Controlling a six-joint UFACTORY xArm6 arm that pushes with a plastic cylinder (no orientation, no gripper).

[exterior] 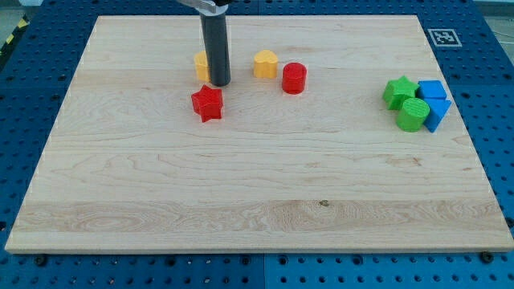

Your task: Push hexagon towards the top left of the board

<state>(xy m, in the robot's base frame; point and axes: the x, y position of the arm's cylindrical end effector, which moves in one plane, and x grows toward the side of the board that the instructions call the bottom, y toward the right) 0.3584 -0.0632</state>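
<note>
Nearest, the red star [207,103] sits below my tip [219,83] (no claw to read), which touches the partly hidden yellow block [200,64], probably the hexagon, needing an up-left shove.

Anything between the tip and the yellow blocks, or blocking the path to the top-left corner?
Which yellow block is the hexagon I cannot tell. My tip sits right against the yellow block it partly hides; nothing lies between them. The other yellow block is to the view's right. Nothing visible blocks the board toward the top left.
</note>
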